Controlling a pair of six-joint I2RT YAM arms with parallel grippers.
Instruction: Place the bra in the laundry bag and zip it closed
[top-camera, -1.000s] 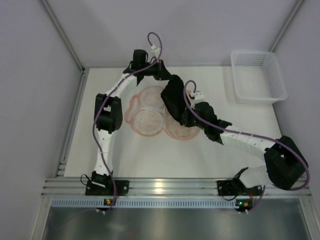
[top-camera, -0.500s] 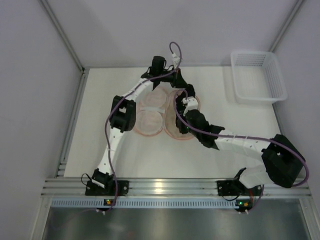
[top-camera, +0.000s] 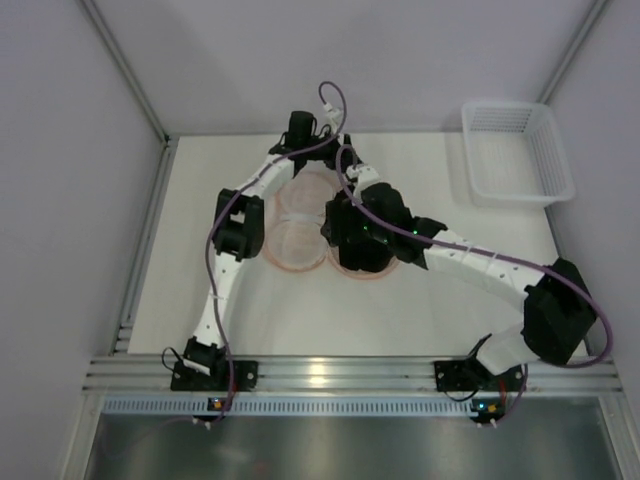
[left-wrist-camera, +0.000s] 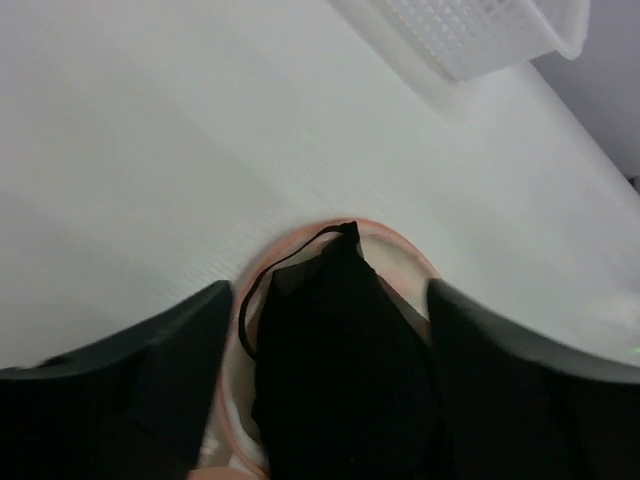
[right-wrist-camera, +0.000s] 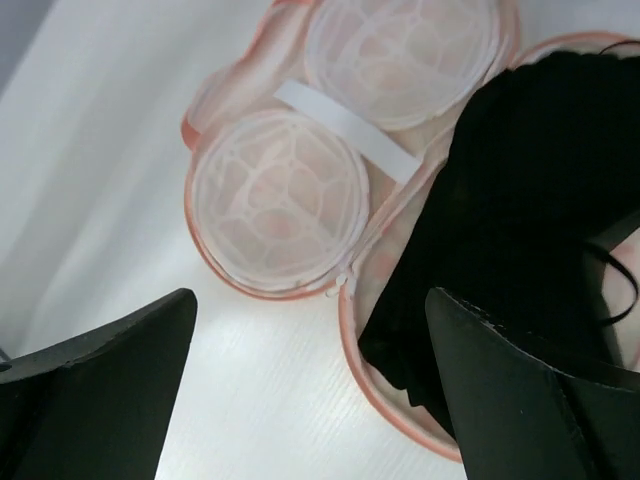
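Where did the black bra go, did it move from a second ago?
Yes. The bra hung stretched above the laundry bag; now it lies down in the bag's half nearer the white basket.

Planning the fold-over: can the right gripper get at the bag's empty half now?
Likely yes: the right gripper hangs open over the bag, the empty half lies bare beside the bra, and the left gripper hovers over the bra side.

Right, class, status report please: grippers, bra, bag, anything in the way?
Left gripper open, right gripper open, both over the bag. Bra heaped in one half; bag lies open, unzipped. Basket far off, not in the way.
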